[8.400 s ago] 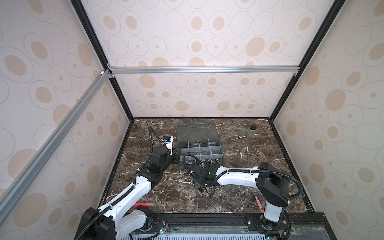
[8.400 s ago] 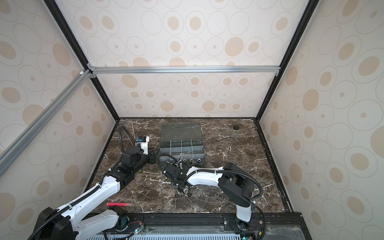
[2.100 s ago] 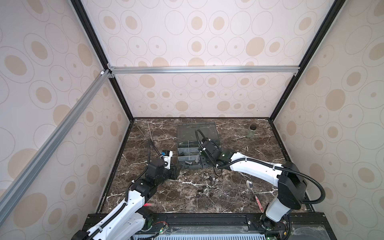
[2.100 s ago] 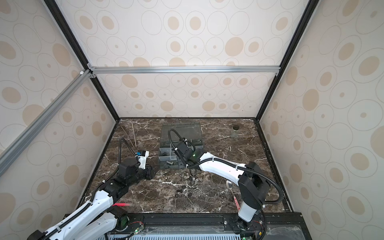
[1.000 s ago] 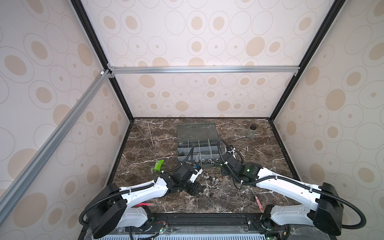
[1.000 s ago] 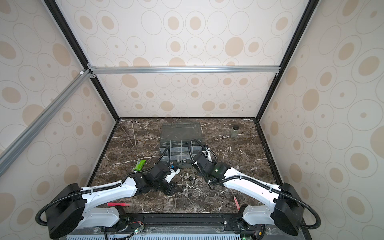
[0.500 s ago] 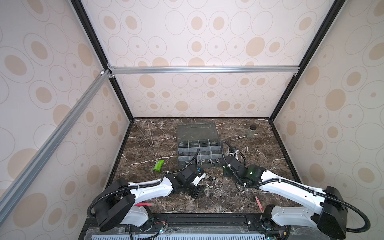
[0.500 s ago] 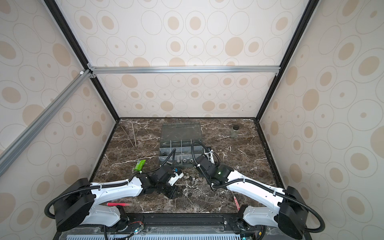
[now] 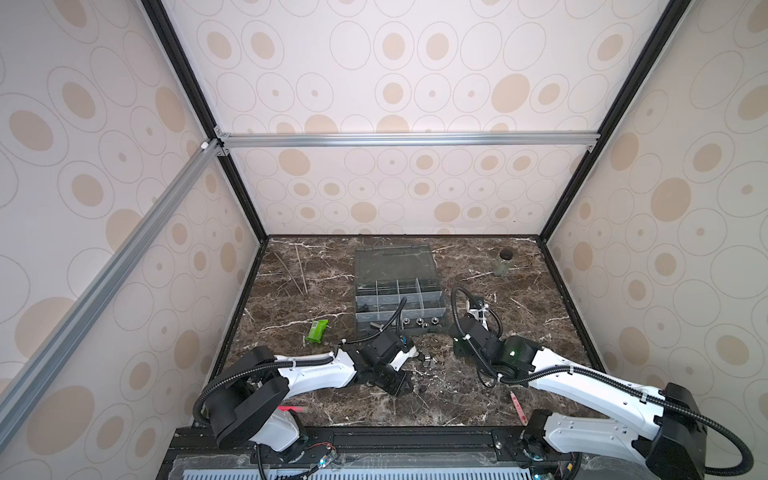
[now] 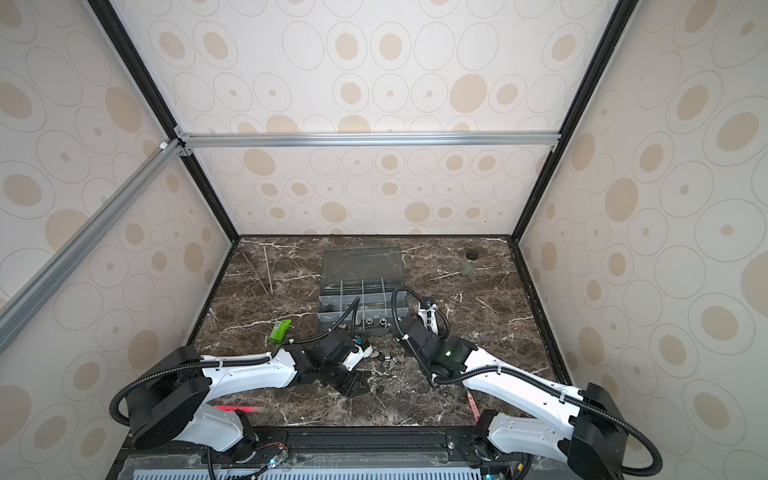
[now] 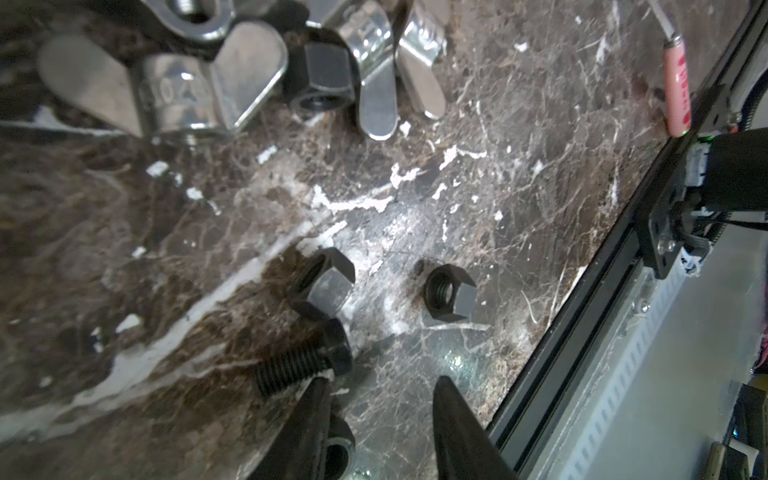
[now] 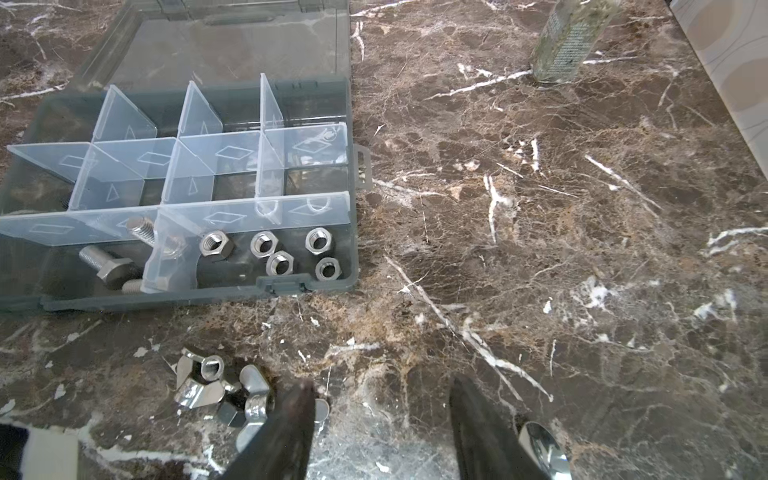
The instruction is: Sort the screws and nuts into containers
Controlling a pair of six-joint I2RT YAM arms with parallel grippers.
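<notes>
The grey organizer box point(image 9: 399, 266) lies open; its containers show in the right wrist view, one holding several silver nuts point(image 12: 270, 253), the one beside it silver screws point(image 12: 110, 264). My left gripper point(image 11: 380, 384) is open and low over the marble, nothing between its fingers; a black screw point(image 11: 299, 365) lies against one fingertip, with two black nuts point(image 11: 451, 293) just beyond. Silver wing nuts point(image 11: 166, 87) and another black nut point(image 11: 322, 77) lie farther off. My right gripper point(image 12: 382, 384) is open and empty over bare marble, wing nuts point(image 12: 220, 390) beside one finger. In both top views the grippers point(image 9: 399, 384) point(image 10: 405, 345) sit in front of the box.
A glass jar point(image 9: 503, 264) stands at the back right and thin wooden sticks point(image 9: 299, 270) lie at the back left. A green packet point(image 9: 317, 330) lies left of the box. A spoon point(image 12: 544, 449) lies by my right gripper, a pink pen point(image 11: 675, 87) near the table's black front rail point(image 11: 623, 266).
Over the last second my left gripper has crept a little to the right and its jaws have narrowed slightly. The right gripper has drifted slightly to the right.
</notes>
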